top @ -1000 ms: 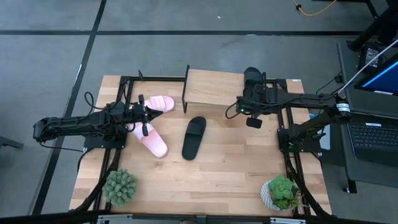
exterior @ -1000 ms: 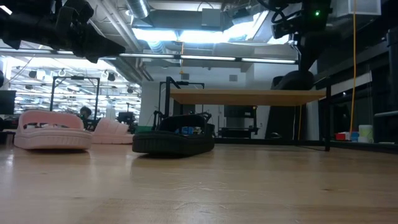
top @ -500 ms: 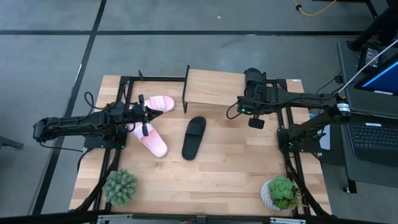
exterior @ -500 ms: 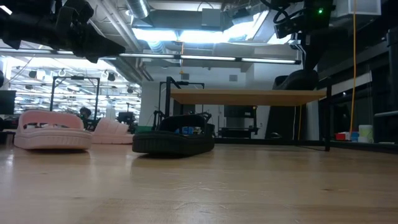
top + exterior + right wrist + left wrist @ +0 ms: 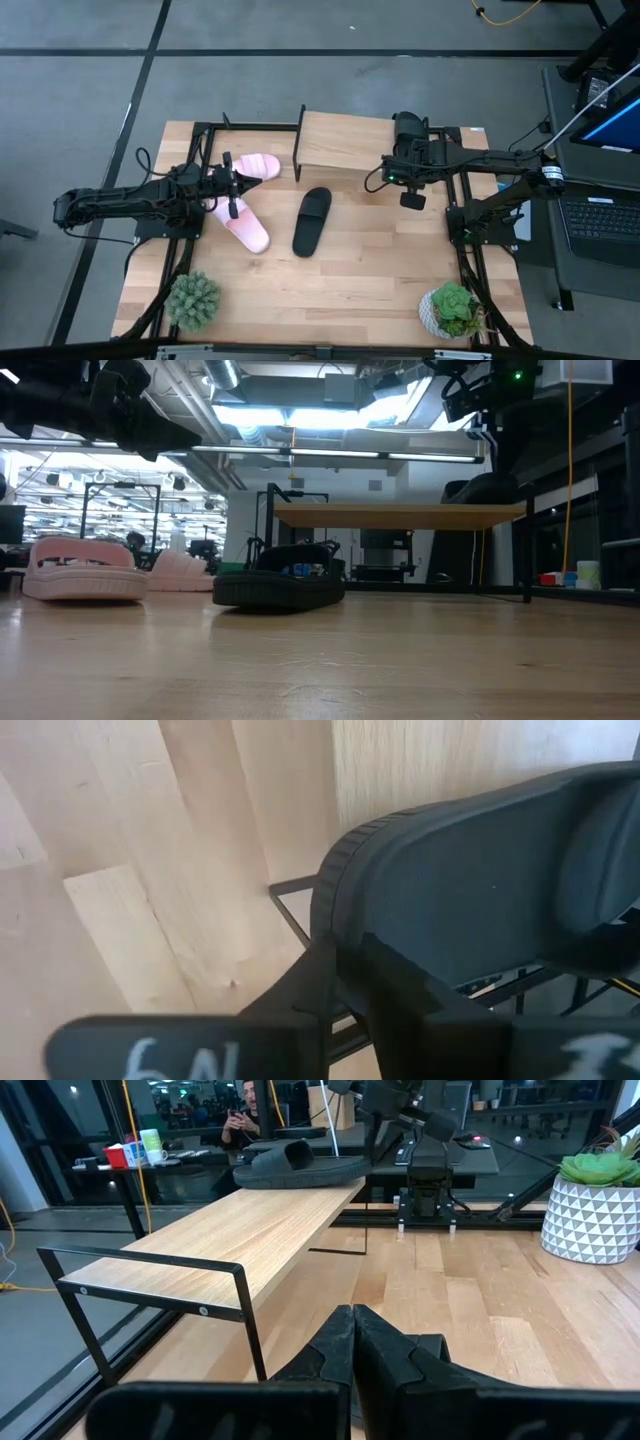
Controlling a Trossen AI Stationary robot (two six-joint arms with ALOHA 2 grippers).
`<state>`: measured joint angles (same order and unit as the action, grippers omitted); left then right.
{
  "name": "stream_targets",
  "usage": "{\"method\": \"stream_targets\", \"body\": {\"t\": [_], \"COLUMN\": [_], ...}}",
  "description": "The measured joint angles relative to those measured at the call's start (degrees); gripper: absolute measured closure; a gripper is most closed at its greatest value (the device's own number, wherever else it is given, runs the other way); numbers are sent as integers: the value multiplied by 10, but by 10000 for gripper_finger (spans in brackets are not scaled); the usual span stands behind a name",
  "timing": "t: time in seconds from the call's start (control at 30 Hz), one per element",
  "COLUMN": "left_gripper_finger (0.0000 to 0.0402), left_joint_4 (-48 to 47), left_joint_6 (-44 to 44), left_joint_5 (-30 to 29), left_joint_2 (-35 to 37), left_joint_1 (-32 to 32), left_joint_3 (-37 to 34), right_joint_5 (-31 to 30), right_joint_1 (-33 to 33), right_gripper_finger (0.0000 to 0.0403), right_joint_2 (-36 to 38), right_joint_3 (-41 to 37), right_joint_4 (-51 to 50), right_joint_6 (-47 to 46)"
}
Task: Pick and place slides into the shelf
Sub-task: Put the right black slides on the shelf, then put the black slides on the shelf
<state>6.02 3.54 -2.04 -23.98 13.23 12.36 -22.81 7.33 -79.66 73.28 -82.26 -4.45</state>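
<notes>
- Left gripper: pressed shut, holding nothing; hangs over the counter's left side, above the two pink ones.
- Right gripper: over the shelf's right end, right at a black slide; slightly open.
- Black slide: lying on the shelf top at its right end; sole rim seen close up against the right gripper in the right wrist view.
- From the left wrist view: same slide flat on the far end of the shelf board, right arm above it.
- Second black slide: on the counter just in front of the shelf, near the middle, angled.
- Pink slide: on the counter left of the shelf.
- Other pink slide: just in front of the first, near the left gripper.
- Two potted plants: at the counter's front corners.
</notes>
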Motion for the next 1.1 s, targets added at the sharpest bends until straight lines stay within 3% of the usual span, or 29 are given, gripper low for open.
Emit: {"method": "stream_targets", "body": {"t": [0.53,1.1], "left_gripper_finger": [401,401], "left_joint_4": [0,0], "left_joint_6": [0,-4], "left_joint_5": [0,0], "left_joint_2": [0,0], "left_joint_1": [0,0], "left_joint_3": [0,0], "right_joint_5": [0,0], "right_joint_1": [0,0], "right_gripper_finger": [263,257], "right_joint_2": [0,0], "right_joint_3": [0,0], "right_joint_4": [1,1], "right_joint_6": [2,1]}}
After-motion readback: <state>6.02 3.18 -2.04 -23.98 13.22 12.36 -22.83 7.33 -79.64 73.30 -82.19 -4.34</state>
